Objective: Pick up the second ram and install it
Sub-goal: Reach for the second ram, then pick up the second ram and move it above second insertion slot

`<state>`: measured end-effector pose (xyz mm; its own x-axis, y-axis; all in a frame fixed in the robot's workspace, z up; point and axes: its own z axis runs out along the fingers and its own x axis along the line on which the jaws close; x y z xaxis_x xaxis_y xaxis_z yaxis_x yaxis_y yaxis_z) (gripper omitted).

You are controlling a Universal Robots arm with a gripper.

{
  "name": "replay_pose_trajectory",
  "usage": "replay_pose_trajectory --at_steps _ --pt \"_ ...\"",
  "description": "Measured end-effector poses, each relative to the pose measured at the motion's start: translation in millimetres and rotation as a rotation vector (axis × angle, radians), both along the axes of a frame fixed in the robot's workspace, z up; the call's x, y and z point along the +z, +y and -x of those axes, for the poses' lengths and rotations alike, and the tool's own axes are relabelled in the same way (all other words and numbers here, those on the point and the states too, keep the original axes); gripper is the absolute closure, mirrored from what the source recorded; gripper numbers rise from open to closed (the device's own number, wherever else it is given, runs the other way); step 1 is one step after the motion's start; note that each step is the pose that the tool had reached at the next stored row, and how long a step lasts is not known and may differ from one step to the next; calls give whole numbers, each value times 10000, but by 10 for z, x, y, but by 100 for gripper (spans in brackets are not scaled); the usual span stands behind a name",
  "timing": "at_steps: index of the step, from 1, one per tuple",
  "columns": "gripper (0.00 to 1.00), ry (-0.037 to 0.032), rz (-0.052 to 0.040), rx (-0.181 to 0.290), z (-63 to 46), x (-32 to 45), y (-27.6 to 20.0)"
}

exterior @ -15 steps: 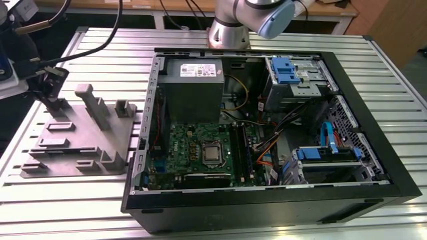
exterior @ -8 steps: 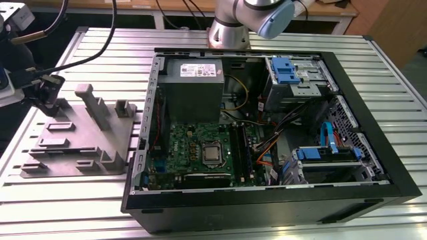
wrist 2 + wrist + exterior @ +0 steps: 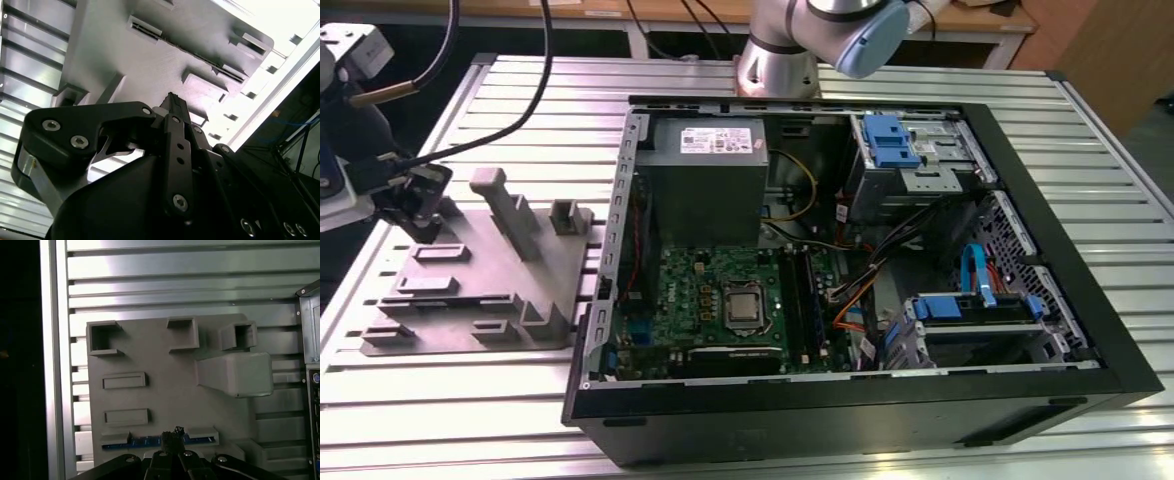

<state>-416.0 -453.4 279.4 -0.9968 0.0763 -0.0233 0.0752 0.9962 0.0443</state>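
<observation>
The second ram (image 3: pixel 140 442) is a thin dark strip with a bluish edge. It stands in a slot of the grey fixture tray (image 3: pixel 165 390), between two low holders. In the second wrist view the ram (image 3: pixel 200 54) shows as a dark line across the tray (image 3: pixel 125 55). My gripper (image 3: pixel 173 432) has its fingertips pressed together over the middle of the strip, and I see nothing between them. Whether they touch the ram I cannot tell. In the exterior view the gripper (image 3: pixel 416 215) is at the left end of the tray (image 3: pixel 467 300). Its tip (image 3: pixel 171 97) points down at the tray.
An open computer case (image 3: pixel 854 400) lies at the exterior view's right of the tray. It holds the green board (image 3: pixel 720 300), long black slots (image 3: pixel 803 300), a grey power-supply box (image 3: pixel 707 150) and loose cables. A tall grey block (image 3: pixel 235 372) rises from the tray. The arm's base (image 3: pixel 781 60) stands behind the case.
</observation>
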Motion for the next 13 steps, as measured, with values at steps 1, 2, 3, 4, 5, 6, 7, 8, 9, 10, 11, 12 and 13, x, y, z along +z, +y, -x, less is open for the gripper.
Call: replay_pose_trajectory --at_steps 1,2,3,4,5,6,7,8,9,10,11,12,13 --pt "90 1 0 1 0 -15 -1" --pt "90 3 0 1 -1 -28 -3" --pt "90 4 0 1 -1 -40 -4" --pt "90 4 0 1 0 -47 -4" --pt "90 6 1 1 0 -48 -4" --pt "90 7 2 1 0 -48 -4" --pt "90 4 0 1 0 -52 -4" --pt "90 5 0 1 0 -54 -4" --pt "90 4 0 1 -1 -54 -4" --pt "90 4 1 1 0 -54 -4" --pt "90 5 1 1 0 -54 -4" --pt "90 4 0 1 0 -55 -4" --pt "90 4 0 1 -1 -55 -4"
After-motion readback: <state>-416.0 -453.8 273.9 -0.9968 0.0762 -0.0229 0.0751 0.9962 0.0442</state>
